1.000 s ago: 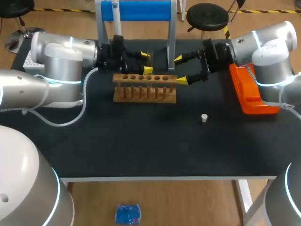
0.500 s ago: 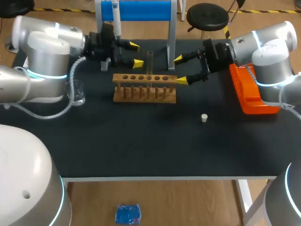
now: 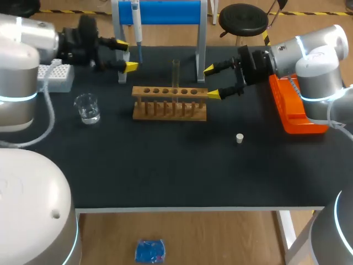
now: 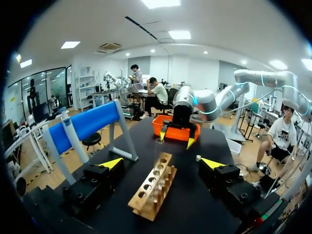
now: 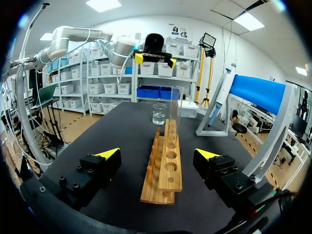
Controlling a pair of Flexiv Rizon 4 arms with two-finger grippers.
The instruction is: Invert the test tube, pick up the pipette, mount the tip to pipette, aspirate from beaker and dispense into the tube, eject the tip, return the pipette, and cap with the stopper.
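Note:
A clear test tube (image 3: 176, 74) stands upright in the wooden rack (image 3: 170, 103), in a hole near the middle. My left gripper (image 3: 126, 55) hangs open and empty to the rack's back left, close to the pipette (image 3: 136, 22) on the blue stand. My right gripper (image 3: 212, 83) is open and empty just past the rack's right end. From the left wrist the rack (image 4: 153, 192) and tube (image 4: 159, 151) lie ahead of my left gripper (image 4: 163, 163). From the right wrist the tube (image 5: 174, 112) rises from the rack (image 5: 165, 165) ahead of my right gripper (image 5: 158, 153). The white stopper (image 3: 239, 138) lies on the table.
A glass beaker (image 3: 87, 107) with clear liquid stands left of the rack. A white tip box (image 3: 55, 77) sits at the far left back. An orange bin (image 3: 292, 107) lies along the right edge. The blue pipette stand (image 3: 165, 12) rises behind the rack.
My left gripper let go of the tube, opened fully and drew back to the left, uncovering the beaker and tip box. The tube now stands in the rack. My right arm kept still.

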